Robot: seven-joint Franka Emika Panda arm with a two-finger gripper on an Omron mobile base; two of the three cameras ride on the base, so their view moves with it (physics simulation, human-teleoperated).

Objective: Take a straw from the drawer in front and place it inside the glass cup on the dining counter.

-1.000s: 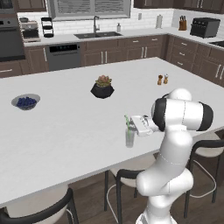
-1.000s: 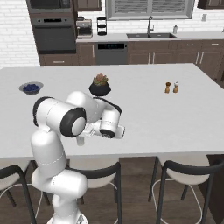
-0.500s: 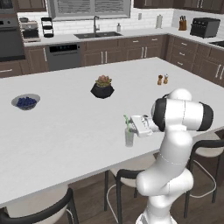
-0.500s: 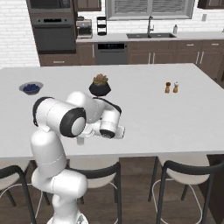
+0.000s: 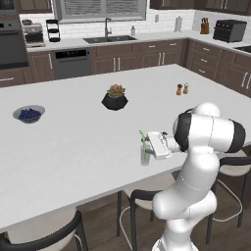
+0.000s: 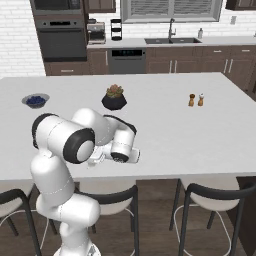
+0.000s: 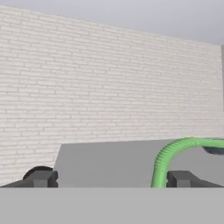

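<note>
The bright green straw stands upright in the small glass cup, near the front edge of the white dining counter. My gripper is level with the straw's upper part and points at it from the right. In the hand view the gripper is open. The straw rises just inside the right fingertip and its top bends to the right. The two look close, but I cannot tell whether they touch. In the right base view my own arm hides the cup. The drawer is out of view.
On the counter stand a plant in a black pot, a bowl of blueberries at the left, and two small shakers at the far right. Dark chairs are tucked under the near edge by my base.
The jaws are open beside the straw, which stays upright in the cup. The arm has hardly moved.
</note>
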